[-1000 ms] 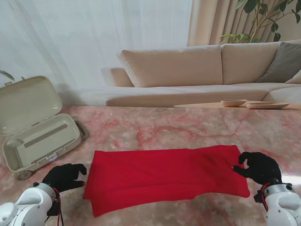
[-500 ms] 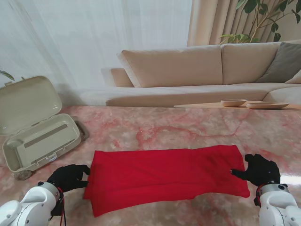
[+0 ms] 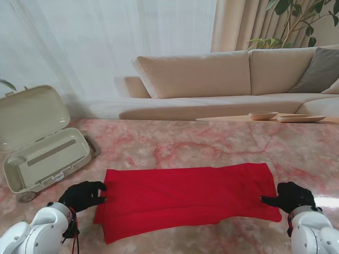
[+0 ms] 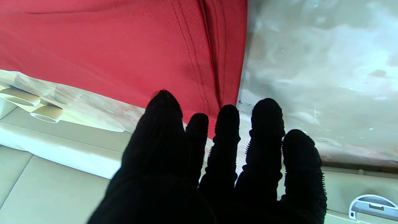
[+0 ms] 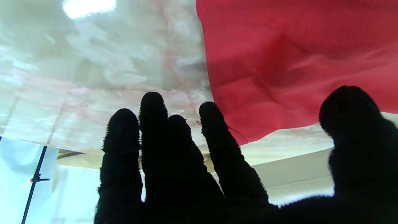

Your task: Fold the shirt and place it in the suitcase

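A red shirt [image 3: 188,198], folded into a long band, lies flat across the marble table. My left hand [image 3: 82,195] in a black glove rests at the shirt's left end, fingers [image 4: 228,124] spread and touching the hem [image 4: 214,62]. My right hand [image 3: 290,196] sits at the shirt's right end, thumb on the cloth [image 5: 295,56], the other fingers [image 5: 152,105] apart on bare marble. Neither hand holds anything. The beige suitcase [image 3: 45,156] lies open at the far left, lid up.
A beige sofa [image 3: 222,79] runs behind the table's far edge. A low wooden board with shallow bowls [image 3: 263,115] sits at the far right. A plant [image 3: 296,21] stands in the back right corner. Bare marble [image 3: 185,145] stretches beyond the shirt.
My left hand has moved right until its fingers touch the shirt's left end. My right hand has drawn slightly nearer to me along the shirt's right end. The shirt has not moved.
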Tool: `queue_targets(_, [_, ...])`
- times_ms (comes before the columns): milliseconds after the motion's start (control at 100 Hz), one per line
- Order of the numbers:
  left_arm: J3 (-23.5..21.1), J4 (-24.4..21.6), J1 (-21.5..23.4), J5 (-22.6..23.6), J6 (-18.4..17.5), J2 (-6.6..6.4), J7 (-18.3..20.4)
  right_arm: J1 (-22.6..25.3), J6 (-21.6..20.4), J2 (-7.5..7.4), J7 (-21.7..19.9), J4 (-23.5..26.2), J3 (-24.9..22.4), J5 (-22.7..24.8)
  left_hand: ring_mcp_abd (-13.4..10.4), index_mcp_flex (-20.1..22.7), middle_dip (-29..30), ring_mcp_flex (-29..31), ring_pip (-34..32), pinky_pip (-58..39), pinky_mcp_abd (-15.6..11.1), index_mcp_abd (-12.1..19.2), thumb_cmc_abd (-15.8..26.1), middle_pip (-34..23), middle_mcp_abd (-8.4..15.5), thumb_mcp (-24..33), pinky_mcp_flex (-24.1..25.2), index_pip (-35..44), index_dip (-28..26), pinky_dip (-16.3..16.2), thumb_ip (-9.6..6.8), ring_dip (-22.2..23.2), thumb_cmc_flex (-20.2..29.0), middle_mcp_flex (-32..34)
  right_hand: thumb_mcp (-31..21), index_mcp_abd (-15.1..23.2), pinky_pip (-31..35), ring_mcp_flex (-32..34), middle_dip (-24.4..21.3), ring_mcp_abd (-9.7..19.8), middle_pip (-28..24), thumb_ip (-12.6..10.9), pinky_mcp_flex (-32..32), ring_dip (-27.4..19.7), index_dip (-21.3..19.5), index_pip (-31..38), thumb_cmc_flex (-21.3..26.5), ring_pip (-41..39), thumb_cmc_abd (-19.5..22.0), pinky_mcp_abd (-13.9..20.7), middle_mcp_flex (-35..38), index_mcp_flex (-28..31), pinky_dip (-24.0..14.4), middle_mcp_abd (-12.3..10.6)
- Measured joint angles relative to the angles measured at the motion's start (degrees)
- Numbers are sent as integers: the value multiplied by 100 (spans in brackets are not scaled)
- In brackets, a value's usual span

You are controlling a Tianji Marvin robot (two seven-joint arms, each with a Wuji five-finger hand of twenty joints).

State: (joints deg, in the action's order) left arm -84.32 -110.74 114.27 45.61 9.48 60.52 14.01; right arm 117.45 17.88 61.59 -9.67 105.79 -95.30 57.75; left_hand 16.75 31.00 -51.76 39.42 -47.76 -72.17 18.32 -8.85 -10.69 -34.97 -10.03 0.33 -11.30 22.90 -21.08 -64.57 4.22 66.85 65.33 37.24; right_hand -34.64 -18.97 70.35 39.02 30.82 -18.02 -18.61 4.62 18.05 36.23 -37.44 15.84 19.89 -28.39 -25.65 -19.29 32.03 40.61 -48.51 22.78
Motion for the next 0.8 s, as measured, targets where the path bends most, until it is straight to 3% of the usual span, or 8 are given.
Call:
queue_targets(360, [40, -4, -6, -40, 99, 0, 36, -308, 308, -109, -610, -254, 240, -30, 10, 0, 1, 0, 0, 0, 44, 0, 0, 0, -3, 0, 4, 0, 0, 2, 0, -18, 0, 0, 79, -3, -2, -240, 0, 0, 108, 0, -149, 54, -6, 138, -5, 4, 76, 48, -148, -77, -68, 0])
queue_targets(580, [69, 14, -32, -86, 99, 3, -16, -413, 292, -154, -751, -287, 291, -191, 14, 0, 1, 0, 0, 0, 45, 0, 0, 0, -3, 0, 48, 0, 0, 55, 0, -27, 0, 0, 82, -395, -74, -335, 0, 0, 147, 0, -210, 54, -38, 200, 9, -12, 72, 73, -201, -39, -72, 0])
queue_targets(800, [127, 116, -99, -171, 97, 29, -222, -486, 234, -203, -881, -287, 365, -241, 15, 0, 1, 0, 0, 0, 46, 0, 0, 0, -4, 0, 49, 0, 0, 56, 0, -29, 0, 0, 77, -598, -142, -363, 0, 0, 169, -9, -231, 54, -80, 187, 192, 7, -205, 77, -204, 93, -72, 0])
